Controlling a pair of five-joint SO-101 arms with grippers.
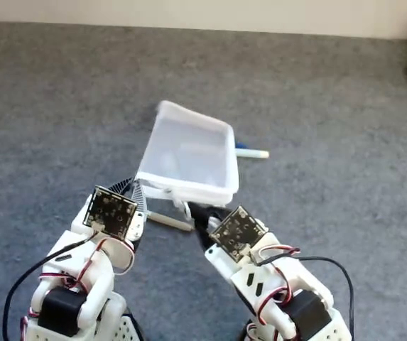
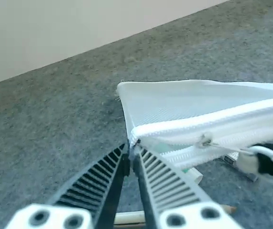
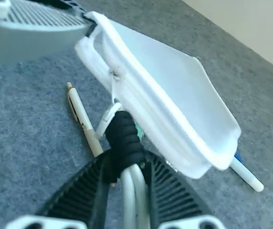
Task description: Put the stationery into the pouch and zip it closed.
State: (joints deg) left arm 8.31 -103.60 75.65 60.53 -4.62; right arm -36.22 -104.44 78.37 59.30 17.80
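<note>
Pouch [image 1: 189, 160] held up over the grey surface; contents can't be made out.
Blue-and-white pen [image 1: 253, 153] half hidden behind it, beige pen [image 3: 81, 117] beneath. Left gripper [image 2: 130, 153] pinches the pouch's zip-end corner; right gripper [image 3: 126, 162] clamps the black pull loop [image 3: 123, 136].

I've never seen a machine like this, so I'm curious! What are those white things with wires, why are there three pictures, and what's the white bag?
Those are two small robot arms sitting side by side. One picture looks down on them from above. The other two come from little cameras on each arm's wrist, so you see the pincers, called grippers, up close. The left gripper pinches one corner of the white pouch and holds it up off the grey carpet. The right gripper squeezes the black zip loop hanging from the pouch's zip. On the carpet lie a cream pen, close to the arms, and a white pen with a blue end poking out from behind the pouch.
</note>
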